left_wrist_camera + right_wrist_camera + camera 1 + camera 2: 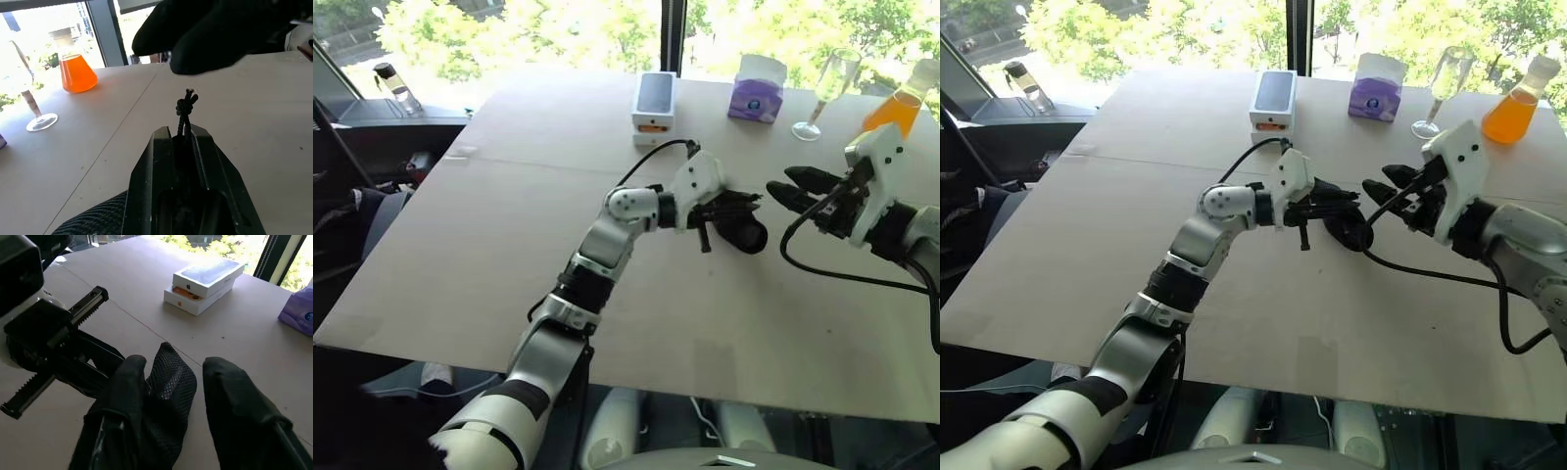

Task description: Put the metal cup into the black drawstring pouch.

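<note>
The black drawstring pouch [747,233] sits at the tips of my left gripper [728,211] over the middle of the table. That gripper is shut on the pouch's thin black cord [185,105], whose knot sticks out past the fingers. My right gripper [791,188] faces it from the right and is open. In the right wrist view its fingers [128,382] stand on either side of the pouch's mesh fabric [171,382]. The metal cup is hidden.
Along the table's far side stand a white phone box [653,106], a purple tissue box [756,90], a champagne glass [827,93] and a flask of orange liquid [901,103]. A small bottle [393,83] stands on the sill beyond the table's far left corner.
</note>
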{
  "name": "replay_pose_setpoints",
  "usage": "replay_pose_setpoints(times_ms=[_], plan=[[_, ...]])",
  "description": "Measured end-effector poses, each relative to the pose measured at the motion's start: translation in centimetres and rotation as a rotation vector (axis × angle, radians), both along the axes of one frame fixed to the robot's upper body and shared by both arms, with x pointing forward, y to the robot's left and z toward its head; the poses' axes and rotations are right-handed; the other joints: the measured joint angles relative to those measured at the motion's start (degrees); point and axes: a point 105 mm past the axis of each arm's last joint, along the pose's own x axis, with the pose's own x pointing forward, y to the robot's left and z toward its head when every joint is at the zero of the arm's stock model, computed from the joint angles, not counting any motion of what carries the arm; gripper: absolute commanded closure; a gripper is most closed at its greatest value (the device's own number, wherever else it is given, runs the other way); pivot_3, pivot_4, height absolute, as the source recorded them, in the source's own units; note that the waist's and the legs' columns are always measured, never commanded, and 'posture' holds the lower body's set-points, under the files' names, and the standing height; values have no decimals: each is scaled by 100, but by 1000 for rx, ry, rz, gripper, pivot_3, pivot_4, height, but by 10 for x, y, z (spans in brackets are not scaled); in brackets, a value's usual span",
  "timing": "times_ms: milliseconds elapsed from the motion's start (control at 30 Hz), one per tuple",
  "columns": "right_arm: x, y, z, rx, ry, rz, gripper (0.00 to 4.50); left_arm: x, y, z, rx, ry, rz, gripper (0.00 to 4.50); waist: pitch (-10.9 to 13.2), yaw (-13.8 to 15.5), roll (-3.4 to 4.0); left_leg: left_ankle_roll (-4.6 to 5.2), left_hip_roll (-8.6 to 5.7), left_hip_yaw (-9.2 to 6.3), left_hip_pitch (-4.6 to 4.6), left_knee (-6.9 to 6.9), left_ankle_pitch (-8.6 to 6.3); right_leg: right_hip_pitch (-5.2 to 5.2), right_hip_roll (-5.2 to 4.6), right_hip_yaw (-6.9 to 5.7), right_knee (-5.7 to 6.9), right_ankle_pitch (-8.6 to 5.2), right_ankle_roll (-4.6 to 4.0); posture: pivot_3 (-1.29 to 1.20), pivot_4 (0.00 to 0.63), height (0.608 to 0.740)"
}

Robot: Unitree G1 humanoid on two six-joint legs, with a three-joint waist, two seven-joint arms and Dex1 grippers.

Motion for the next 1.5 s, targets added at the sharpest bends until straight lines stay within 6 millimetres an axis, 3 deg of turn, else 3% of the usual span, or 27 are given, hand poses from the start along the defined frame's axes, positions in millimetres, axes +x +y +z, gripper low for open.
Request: replay_pose_setpoints(times_ms=[200, 700, 800, 900, 967, 1333, 1500], plan=[[-4, 11, -15, 112, 48, -7, 1982, 0, -1, -1, -3, 28, 1, 4500, 0, 12, -1, -2, -2, 0, 0, 5, 1, 2, -2, 0, 3, 1, 1, 0, 150, 740], [-5, 23, -22, 151, 45, -8, 1982, -1, -1, 2, -8, 35, -2, 4500, 0, 6, 0, -2, -3, 1, 1, 6, 2, 1, 24, 4, 5, 1, 3, 0, 150, 740], [-4, 24, -21, 157, 40, -9, 2711, -1, 0, 2, -8, 36, -2, 4500, 0, 8, 0, -2, -3, 1, 1, 6, 2, 2, 25, 3, 5, 2, 3, 0, 150, 740], [-3, 25, -20, 160, 34, -10, 3955, -1, 0, 2, -8, 37, -2, 4500, 0, 8, 0, -3, -2, 1, 1, 6, 2, 2, 26, 3, 5, 2, 3, 0, 150, 740], [-2, 25, -21, 168, 36, -13, 4417, -1, 0, 2, -8, 37, -2, 4500, 0, 7, 0, -3, -3, 1, 1, 6, 2, 2, 26, 3, 6, 2, 3, 0, 150, 740], [2, 27, -21, 238, 48, -20, 4417, -1, 0, 2, -8, 46, -1, 4500, 0, 4, 0, -3, -3, 1, 3, 6, 2, 1, 27, 5, 8, 2, 3, 0, 150, 740], [11, 24, 6, 396, 31, -9, 4417, -1, 2, 13, -45, 7, 13, 4500, 0, 2, 1, -4, -3, 2, 5, 7, 2, 1, 27, 7, 12, 2, 3, 0, 150, 740]])
